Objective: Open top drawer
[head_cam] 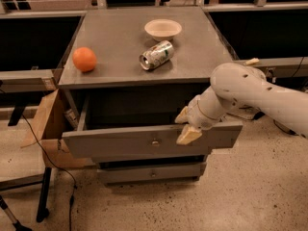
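The top drawer point(120, 143) is pulled out from the grey cabinet, and its wide grey front with a small brass knob point(155, 142) stands well forward of the cabinet body. Its dark inside shows behind the front. My gripper point(186, 124) is at the drawer front's top edge, right of the knob. It is open, with one cream fingertip point(183, 114) over the drawer's inside and the other point(188, 135) on the outer face of the front.
On the cabinet top point(115, 37) lie an orange point(84, 59), a tipped can point(155, 55) and a cream bowl point(163, 29). Two shorter drawer fronts point(151, 172) sit shut below. A cardboard box point(45, 124) and a stand with a cable point(43, 196) are at the left.
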Controlling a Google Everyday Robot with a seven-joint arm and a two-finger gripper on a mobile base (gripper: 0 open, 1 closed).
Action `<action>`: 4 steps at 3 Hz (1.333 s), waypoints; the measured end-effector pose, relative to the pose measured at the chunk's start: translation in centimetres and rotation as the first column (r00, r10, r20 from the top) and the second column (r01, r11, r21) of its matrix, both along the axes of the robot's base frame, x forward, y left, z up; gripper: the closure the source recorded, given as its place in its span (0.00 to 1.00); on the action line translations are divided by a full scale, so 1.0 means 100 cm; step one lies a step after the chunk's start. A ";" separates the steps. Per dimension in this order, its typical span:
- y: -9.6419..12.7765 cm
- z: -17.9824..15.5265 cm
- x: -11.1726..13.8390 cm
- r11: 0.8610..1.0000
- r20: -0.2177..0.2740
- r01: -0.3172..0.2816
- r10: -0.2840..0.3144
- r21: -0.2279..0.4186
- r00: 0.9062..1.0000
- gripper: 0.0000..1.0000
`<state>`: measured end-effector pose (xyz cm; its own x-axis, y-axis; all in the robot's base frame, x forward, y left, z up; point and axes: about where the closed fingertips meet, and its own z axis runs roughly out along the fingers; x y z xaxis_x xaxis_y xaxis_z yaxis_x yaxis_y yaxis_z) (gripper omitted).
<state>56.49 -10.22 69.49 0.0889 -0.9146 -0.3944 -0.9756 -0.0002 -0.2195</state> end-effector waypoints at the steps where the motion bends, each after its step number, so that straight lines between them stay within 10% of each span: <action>1: 0.002 0.008 -0.008 0.997 0.000 -0.066 0.066 -0.029 0.998 0.00; 4: -0.011 -0.016 -0.005 0.994 -0.072 -0.085 0.080 -0.070 0.994 0.07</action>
<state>55.94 -11.32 67.90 0.1404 -0.9318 -0.3347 -0.9844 -0.0951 -0.1483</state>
